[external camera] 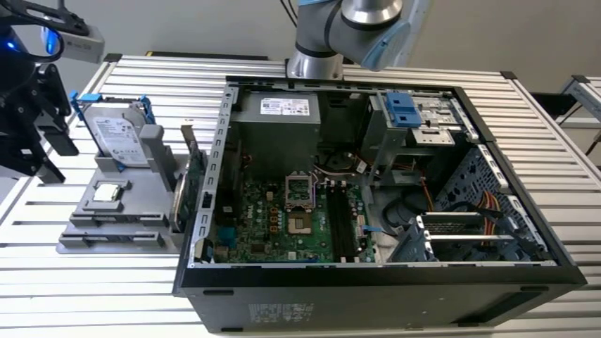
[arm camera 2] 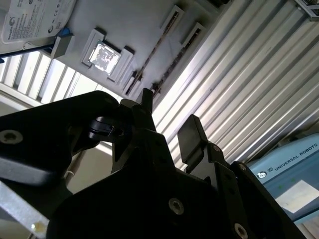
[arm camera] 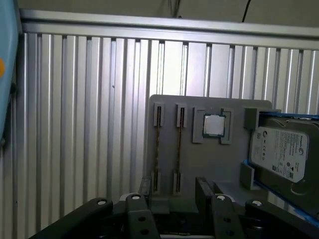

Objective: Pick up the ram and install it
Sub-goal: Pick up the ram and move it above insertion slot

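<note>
Ribbed aluminium table (arm camera: 75,124) all around. Gripper (arm camera: 173,186) fingers (arm camera: 203,191) spread apart, nothing held between. Just beyond fingertips, grey holder (arm camera: 234,107); ram (arm camera: 178,144) on edge in slot straight ahead, second stick (arm camera: 158,144) in neighbouring slot. Farther out on same holder, silver chip (arm camera: 214,124), then hard drive (arm camera: 284,154) in blue-tabbed frame.
</note>
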Motion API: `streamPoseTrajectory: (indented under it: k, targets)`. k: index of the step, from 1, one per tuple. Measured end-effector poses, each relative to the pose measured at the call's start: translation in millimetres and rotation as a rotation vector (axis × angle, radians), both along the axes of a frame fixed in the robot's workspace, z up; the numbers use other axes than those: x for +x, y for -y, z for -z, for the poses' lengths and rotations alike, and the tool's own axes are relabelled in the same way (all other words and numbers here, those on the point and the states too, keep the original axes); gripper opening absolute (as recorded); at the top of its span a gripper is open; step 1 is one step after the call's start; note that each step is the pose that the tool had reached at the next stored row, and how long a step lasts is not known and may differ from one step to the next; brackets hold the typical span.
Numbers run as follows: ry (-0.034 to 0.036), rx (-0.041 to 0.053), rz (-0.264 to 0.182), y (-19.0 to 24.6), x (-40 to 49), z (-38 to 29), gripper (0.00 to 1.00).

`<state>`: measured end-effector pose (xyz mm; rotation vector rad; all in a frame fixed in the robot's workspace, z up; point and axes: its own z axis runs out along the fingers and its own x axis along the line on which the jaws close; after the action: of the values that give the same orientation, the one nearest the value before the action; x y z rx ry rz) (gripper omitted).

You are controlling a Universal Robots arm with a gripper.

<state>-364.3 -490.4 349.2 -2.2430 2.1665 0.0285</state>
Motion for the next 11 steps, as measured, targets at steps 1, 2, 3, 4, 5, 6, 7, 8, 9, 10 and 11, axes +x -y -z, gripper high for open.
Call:
streamPoseTrajectory:
  k: [1, 2, 3, 4, 5, 6, 7, 8, 9, 10, 11]
  targets:
    - [0.0, -0.0001, 0.0, 0.0, 0.0, 0.3, 1.0]
    - [0.0, 0.0, 0.0, 0.0, 0.0, 0.7, 1.0]
    - [0.0, 0.0, 0.0, 0.0, 0.0, 1.0, 1.0]
    - [0.0, 0.0, 0.0, 0.0, 0.0, 1.4, 1.0]
    - [0.0, 0.0, 0.0, 0.0, 0.0, 1.8, 1.0]
    - [0.0, 0.0, 0.0, 0.0, 0.0, 2.1, 1.0]
    - [0.0, 0.0, 0.0, 0.0, 0.0, 2.4, 1.0]
    - [0.0, 0.0, 0.0, 0.0, 0.0, 2.8, 1.0]
    - [0.0, 0.0, 0.0, 0.0, 0.0, 3.2, 1.0]
    - [0.0, 0.0, 0.0, 0.0, 0.0, 3.6, 1.0]
    - [-0.0001, 0.0, 0.0, 0.0, 0.0, 3.9, 1.0]
